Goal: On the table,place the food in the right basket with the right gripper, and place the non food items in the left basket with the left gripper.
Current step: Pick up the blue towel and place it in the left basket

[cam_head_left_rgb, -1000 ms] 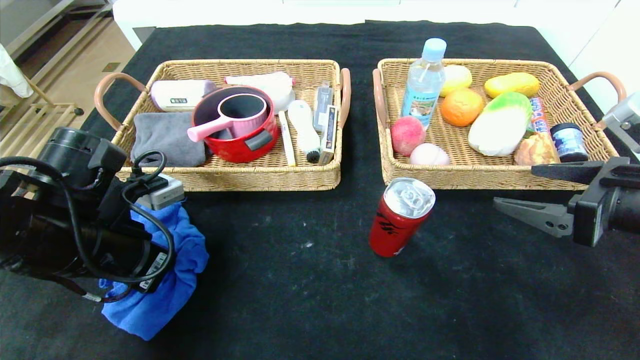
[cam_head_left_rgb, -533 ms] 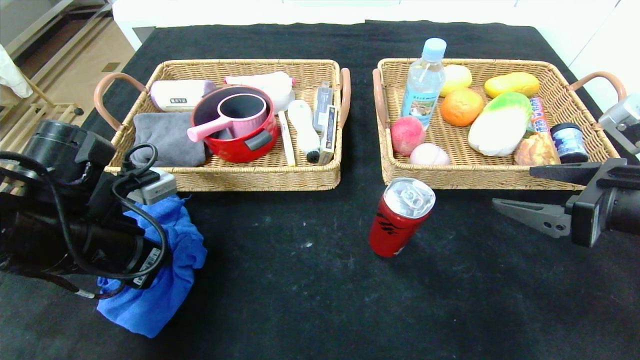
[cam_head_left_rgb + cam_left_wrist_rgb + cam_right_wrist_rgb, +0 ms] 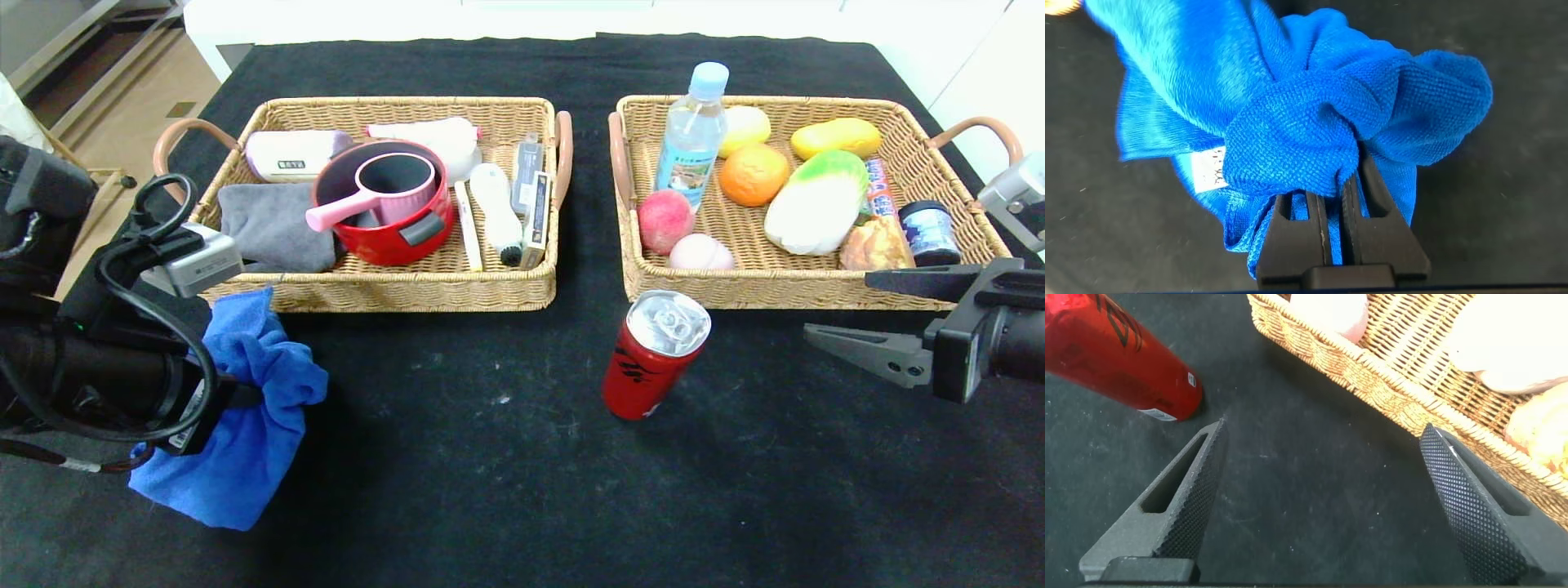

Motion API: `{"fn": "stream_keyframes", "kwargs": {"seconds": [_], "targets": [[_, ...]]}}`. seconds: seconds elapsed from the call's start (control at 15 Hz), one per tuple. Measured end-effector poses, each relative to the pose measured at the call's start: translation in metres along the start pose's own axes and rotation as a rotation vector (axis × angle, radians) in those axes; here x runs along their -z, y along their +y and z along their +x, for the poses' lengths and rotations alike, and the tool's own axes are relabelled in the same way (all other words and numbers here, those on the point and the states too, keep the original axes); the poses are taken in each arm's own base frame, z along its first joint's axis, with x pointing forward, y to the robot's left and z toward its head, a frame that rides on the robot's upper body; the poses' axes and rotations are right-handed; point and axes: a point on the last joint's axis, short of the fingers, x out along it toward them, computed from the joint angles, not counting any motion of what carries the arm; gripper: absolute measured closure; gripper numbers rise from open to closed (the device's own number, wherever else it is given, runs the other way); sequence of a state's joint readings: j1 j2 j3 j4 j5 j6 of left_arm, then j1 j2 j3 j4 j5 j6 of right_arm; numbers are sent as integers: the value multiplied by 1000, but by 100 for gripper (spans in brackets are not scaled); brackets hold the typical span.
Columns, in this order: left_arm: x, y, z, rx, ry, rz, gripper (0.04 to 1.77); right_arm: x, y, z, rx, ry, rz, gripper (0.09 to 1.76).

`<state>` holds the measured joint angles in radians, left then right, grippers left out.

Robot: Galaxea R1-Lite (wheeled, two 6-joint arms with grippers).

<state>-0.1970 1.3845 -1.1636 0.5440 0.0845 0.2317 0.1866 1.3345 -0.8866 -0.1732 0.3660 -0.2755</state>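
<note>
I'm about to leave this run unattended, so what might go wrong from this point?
1. The left gripper is shut on only a bunched fold of the blue cloth; most of it hangs loose and may catch on the left basket rim.
2. That basket looks crowded, so the cloth could drape over the edge.
3. The red can stands close to the right basket wall; the open right gripper might tip it while approaching.
</note>
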Motion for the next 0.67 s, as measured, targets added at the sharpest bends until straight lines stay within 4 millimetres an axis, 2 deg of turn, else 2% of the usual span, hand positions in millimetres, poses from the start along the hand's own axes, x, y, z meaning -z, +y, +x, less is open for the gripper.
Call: {"fn": "stream_keyframes", "kwargs": {"seconds": [0.67], "targets": [[-35,10,-54,-34,-172,3,162,-1,0,-1,1,-3,-1,14]]}}
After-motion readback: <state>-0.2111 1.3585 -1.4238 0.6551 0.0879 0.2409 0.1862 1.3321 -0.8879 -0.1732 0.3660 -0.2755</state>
